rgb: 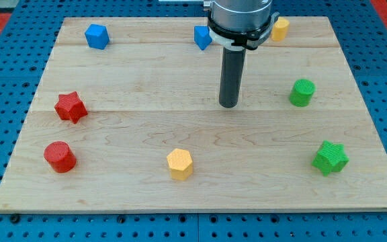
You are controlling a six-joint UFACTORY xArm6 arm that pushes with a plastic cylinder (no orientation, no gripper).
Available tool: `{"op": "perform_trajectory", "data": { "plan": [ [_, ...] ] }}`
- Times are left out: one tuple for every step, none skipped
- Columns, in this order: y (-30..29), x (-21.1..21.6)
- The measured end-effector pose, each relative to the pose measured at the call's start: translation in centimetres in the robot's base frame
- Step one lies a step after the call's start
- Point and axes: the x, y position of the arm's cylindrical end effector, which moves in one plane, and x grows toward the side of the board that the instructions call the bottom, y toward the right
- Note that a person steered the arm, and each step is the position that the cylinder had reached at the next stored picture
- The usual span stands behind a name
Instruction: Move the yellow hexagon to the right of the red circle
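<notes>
Camera view: my tip (228,105) is seen near counter (133,114) centre, well apart from all blocks. No gripper is fitted, so no grip state. Yellow hexagon (179,163) is placed near view's bottom, right of red circle (60,156), with a wide gap between.

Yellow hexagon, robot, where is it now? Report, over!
My tip mid-board, touching no block. Yellow hexagon near the view's bottom, already on the view's right of the red circle, well apart. Nothing between them.

Tip (228,105) above yellow hexagon (179,163)
</notes>
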Motion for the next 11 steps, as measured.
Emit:
{"op": "perform_trajectory", "data": {
  "plan": [
    [0.0, 0.0],
    [0.0, -0.1],
    [-0.1, -0.1],
    [-0.1, 0.0],
    [0.1, 2.3],
    [0.1, 7.2],
    [-0.1, 13.1],
    [-4.5, 16.7],
    [-7.2, 12.8],
    [-4.2, 10.3],
    [0.4, 12.2]
  ]
}}
